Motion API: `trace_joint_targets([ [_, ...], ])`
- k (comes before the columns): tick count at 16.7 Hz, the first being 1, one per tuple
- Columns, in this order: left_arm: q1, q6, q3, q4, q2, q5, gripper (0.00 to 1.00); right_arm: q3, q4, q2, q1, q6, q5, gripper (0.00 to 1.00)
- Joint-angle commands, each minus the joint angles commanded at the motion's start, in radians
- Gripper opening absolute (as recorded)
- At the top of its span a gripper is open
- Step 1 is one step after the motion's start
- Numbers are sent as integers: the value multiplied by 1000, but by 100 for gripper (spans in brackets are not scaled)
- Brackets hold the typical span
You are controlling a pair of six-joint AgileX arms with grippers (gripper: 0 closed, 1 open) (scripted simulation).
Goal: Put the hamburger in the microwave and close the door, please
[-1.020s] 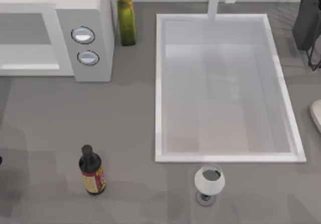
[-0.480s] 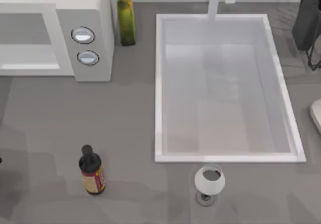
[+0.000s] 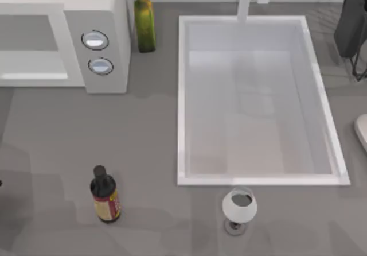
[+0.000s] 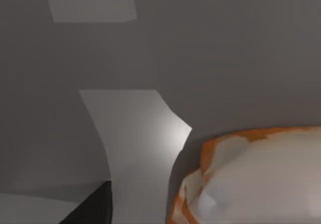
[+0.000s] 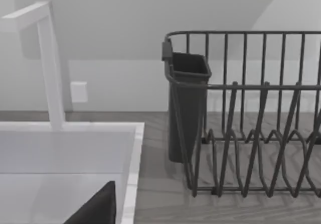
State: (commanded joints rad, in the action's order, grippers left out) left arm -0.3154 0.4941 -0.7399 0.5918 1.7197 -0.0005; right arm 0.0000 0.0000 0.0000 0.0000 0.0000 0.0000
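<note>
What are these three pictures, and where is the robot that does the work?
It is a two-armed robot in a pretend computer kitchen. One camera looks down from above: you see the white microwave, a green bottle, a big sink, a dark bottle and a wine glass. The other two cameras ride on the robot's wrists. The left one looks very closely at the hamburger. The right one looks at the sink's tap and a dark dish rack.
</note>
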Motion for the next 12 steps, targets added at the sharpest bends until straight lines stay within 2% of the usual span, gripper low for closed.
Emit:
trace_joint_targets([
  [3, 0, 0, 0, 0, 0, 0, 2, 0, 0, 0, 0, 0, 0, 100],
  [11, 0, 0, 0, 0, 0, 0, 0, 0, 0, 0, 0, 0, 0, 100],
  [12, -2, 3, -34, 71, -69, 17, 0, 0, 0, 0, 0, 0, 0, 100],
])
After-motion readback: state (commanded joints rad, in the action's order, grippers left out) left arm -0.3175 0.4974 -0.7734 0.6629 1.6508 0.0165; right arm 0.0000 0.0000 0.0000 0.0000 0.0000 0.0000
